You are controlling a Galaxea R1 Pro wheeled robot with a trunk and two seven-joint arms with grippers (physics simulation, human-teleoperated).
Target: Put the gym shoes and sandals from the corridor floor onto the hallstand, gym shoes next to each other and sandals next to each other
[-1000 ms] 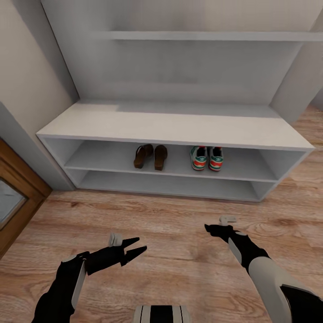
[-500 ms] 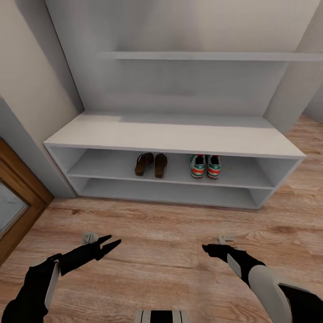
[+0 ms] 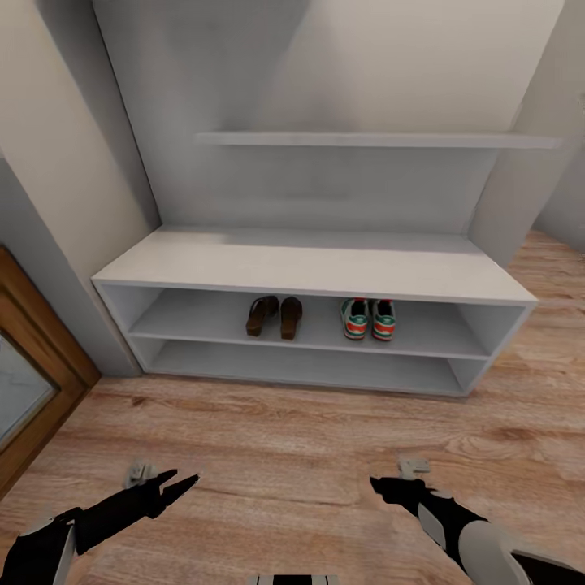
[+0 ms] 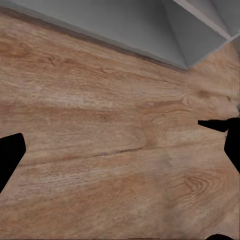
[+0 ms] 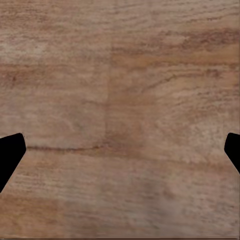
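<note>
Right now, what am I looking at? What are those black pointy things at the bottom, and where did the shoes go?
You are seeing through a robot's eyes, in a computer-made world. The big picture comes from a camera on its head. The black pointy things are its two hands, called grippers: the left gripper and the right gripper. Both are open and hold nothing.

The other two pictures come from little cameras on its wrists. They look down at the brown wooden floor, with dark fingertips at the edges.

The shoes are put away. On the upper shelf of the grey shoe rack sit two brown sandals side by side, and next to them two white sneakers with green and orange, also side by side.
</note>
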